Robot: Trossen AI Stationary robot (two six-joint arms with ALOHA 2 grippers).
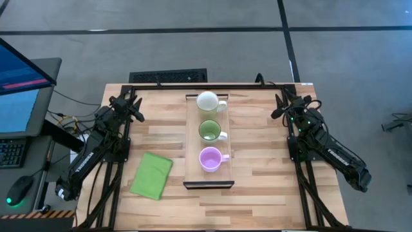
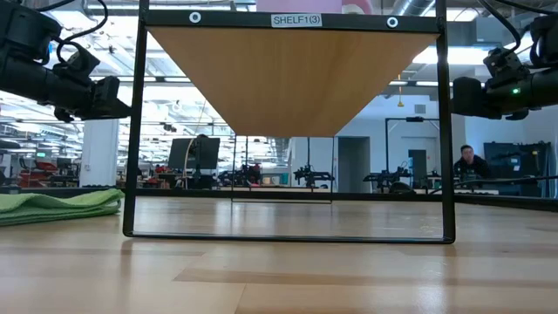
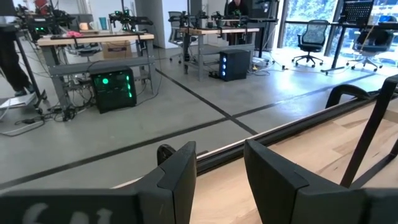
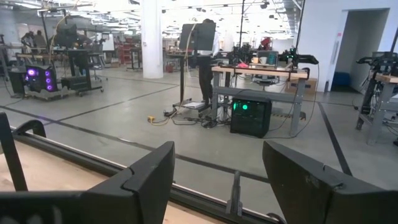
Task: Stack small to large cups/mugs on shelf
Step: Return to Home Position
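Closest to you, the green cloth [image 1: 152,174] lies on the table, left of the shelf [image 1: 193,175]. Along the shelf you have three mugs in a row: the light purple mug [image 1: 210,158] nearest, the light green mug [image 1: 208,130] in the middle, the white mug [image 1: 207,101] farthest. Toward the far corners, the left gripper [image 3: 221,155] hangs narrowly parted and empty, and the right gripper [image 4: 217,155] hangs wide, holding nothing.

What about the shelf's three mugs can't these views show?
Low view: the shelf hides the mugs from below, bar a pink sliver at the top edge.
High view: straight down; heights of white mug, green mug, purple mug untellable.
Wrist views: left gripper, right gripper face the room; no mugs.
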